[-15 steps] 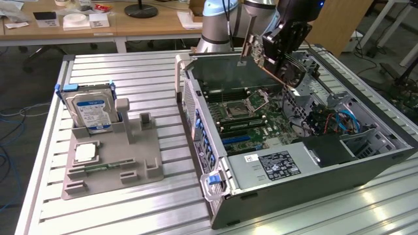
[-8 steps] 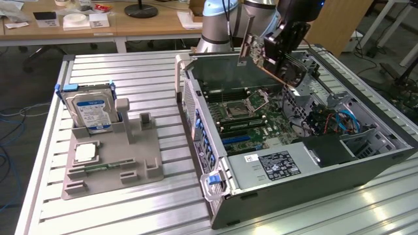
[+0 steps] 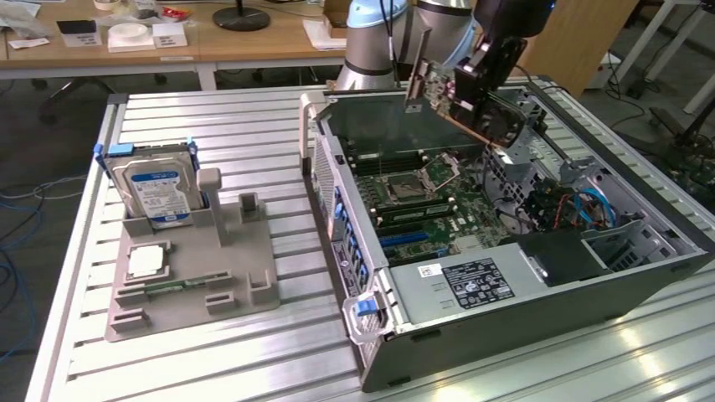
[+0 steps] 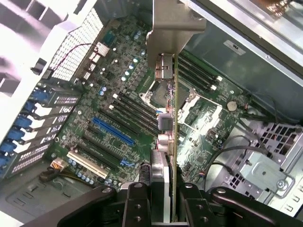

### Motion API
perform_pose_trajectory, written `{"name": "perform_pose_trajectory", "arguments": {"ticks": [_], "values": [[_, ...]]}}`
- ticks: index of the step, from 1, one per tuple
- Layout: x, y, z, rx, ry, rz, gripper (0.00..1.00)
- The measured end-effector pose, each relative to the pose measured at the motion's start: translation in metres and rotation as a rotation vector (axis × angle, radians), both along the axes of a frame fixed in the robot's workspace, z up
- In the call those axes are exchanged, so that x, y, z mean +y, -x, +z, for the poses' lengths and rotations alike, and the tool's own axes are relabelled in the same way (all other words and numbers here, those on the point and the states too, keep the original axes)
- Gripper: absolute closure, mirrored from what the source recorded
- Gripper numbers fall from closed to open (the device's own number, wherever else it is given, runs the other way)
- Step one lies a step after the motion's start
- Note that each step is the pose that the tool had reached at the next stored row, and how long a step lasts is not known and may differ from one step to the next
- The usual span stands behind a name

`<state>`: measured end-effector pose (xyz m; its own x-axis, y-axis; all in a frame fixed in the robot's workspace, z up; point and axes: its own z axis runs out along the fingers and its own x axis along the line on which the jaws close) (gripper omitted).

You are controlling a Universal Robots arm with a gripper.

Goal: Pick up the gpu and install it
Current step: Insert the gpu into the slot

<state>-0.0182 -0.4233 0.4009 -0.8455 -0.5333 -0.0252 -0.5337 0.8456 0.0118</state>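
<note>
Above the open computer case point(image 3: 508, 331), you are holding the gpu point(image 3: 467, 107) in the gripper point(image 3: 478, 82), jaws closed on the card's edge. The card is hanging on edge, bracket end point(image 4: 171, 23) tilted up, clear of the motherboard point(image 3: 430, 205). Pick-up looks done; you are carrying the card toward its seat. By my read, the next move is calling for squaring the card's connector edge to the blue slot point(image 4: 112, 131) inside the case, bracket toward the case's rear wall.

You have one gpu point(image 3: 497, 123), one gripper point(image 3: 478, 84), one case point(image 3: 525, 322), one hard drive point(image 3: 156, 186) at nine o'clock, one grey holder point(image 3: 240, 280), one chip point(image 3: 146, 262) on it.
</note>
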Motion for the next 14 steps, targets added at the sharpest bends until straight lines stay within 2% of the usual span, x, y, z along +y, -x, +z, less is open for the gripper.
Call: {"name": "perform_pose_trajectory", "arguments": {"ticks": [14], "values": [[0.0000, 0.0000, 0.0000, 0.0000, 0.0000, 0.191, 0.72]]}}
